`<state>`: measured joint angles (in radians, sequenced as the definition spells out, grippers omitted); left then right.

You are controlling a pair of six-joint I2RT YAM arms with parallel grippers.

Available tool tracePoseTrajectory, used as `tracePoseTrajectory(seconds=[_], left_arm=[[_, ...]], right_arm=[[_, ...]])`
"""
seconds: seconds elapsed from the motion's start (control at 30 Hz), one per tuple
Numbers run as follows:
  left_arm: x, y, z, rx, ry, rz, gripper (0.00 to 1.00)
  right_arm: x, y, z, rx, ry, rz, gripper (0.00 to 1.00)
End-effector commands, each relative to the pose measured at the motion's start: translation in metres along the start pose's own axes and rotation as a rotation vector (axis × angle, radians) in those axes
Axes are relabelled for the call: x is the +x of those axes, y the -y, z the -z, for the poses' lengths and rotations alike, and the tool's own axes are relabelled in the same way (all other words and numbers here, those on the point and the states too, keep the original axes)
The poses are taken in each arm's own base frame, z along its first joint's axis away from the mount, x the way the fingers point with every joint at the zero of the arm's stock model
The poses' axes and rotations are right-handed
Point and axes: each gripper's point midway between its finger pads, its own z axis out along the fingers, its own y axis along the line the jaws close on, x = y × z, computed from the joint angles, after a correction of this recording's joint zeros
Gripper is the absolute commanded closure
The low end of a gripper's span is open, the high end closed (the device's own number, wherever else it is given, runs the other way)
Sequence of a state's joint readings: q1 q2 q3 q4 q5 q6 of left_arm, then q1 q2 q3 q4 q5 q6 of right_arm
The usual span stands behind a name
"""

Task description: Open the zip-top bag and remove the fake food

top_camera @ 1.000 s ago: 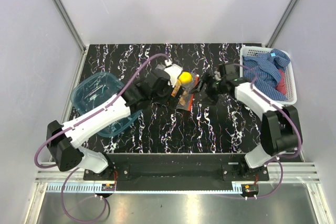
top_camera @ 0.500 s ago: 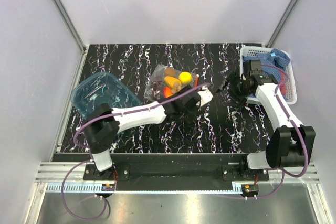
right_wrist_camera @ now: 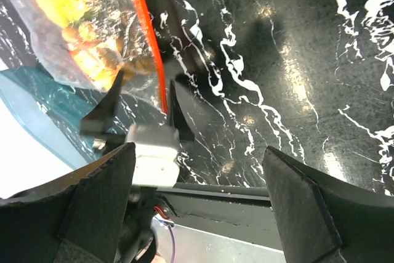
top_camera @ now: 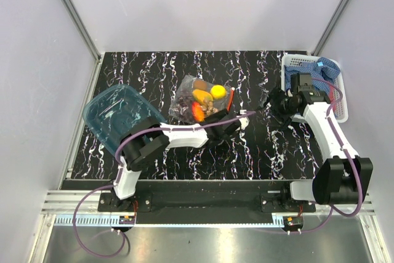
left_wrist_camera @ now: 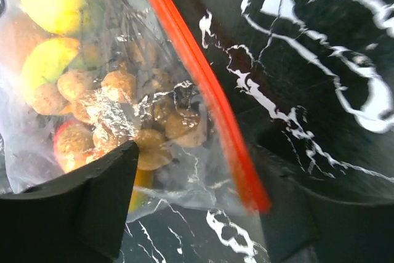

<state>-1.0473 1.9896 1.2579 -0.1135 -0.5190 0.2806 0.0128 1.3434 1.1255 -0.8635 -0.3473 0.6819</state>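
Observation:
The zip-top bag (top_camera: 198, 100) lies flat on the black marble table, its orange-red zip strip (top_camera: 229, 98) along its right edge. The fake food is inside it: a yellow lemon (top_camera: 217, 91), an orange (top_camera: 201, 96), dark grapes (top_camera: 180, 111) and tan balls (left_wrist_camera: 117, 84). My left gripper (top_camera: 226, 117) is open at the bag's near right corner. In the left wrist view the strip's end (left_wrist_camera: 246, 183) lies between its jaws (left_wrist_camera: 197, 214). My right gripper (top_camera: 276, 103) is open and empty, apart to the right of the bag. Its own view (right_wrist_camera: 197, 214) shows the bag (right_wrist_camera: 92, 35) at top left.
A blue translucent tub (top_camera: 117, 115) sits at the left of the table. A white basket (top_camera: 342, 112) holding a blue checked cloth (top_camera: 311, 81) stands at the right edge, just behind my right arm.
A second ago both grippers were at the bag. The right gripper has let go and pulled away to the right. The bag now lies flat, and the left gripper has moved to its near right corner.

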Motion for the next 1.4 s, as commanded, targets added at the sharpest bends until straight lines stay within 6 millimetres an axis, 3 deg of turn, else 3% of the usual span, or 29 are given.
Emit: tracePoseTrajectory(seconds=[0.0,0.07,0.1,0.13,0.3,0.43,0.5,0.7,0.9,1.17,1.37], left_arm=[[-0.03,-0.025,-0.005,-0.121,0.049,0.042,0.47],[-0.034,-0.029,-0.002,-0.122,0.054,0.045,0.62],[-0.041,-0.031,0.001,-0.119,0.064,0.047,0.77],[-0.042,-0.036,0.006,-0.123,0.058,0.049,1.0],[-0.056,-0.05,0.042,-0.07,0.085,0.13,1.0],[-0.069,-0.061,0.085,0.021,0.145,0.21,1.0],[-0.069,-0.059,0.099,0.075,0.158,0.243,1.0],[-0.07,-0.08,0.141,0.184,0.234,0.356,1.0],[-0.069,-0.09,0.152,0.222,0.258,0.401,1.0],[-0.069,-0.084,0.159,0.292,0.27,0.466,1.0],[-0.067,-0.084,0.165,0.31,0.28,0.493,1.0]], right_arm=[[0.007,-0.003,0.01,-0.036,-0.001,0.0,0.09],[0.009,0.001,0.008,-0.025,-0.001,0.005,0.09],[0.009,0.002,0.007,-0.022,-0.002,0.007,0.08],[0.009,0.003,0.006,-0.02,-0.003,0.009,0.08],[-0.001,-0.005,0.004,-0.032,-0.006,0.048,0.06],[-0.017,-0.017,0.002,-0.039,0.009,0.057,0.0],[-0.025,-0.024,-0.001,-0.048,0.01,0.063,0.0],[-0.031,-0.046,-0.017,-0.123,-0.06,-0.005,0.0],[-0.044,-0.065,-0.016,-0.203,-0.011,-0.041,0.0],[-0.048,-0.105,-0.019,-0.282,0.021,-0.015,0.01],[-0.057,-0.11,-0.04,-0.262,0.016,-0.057,0.23]])
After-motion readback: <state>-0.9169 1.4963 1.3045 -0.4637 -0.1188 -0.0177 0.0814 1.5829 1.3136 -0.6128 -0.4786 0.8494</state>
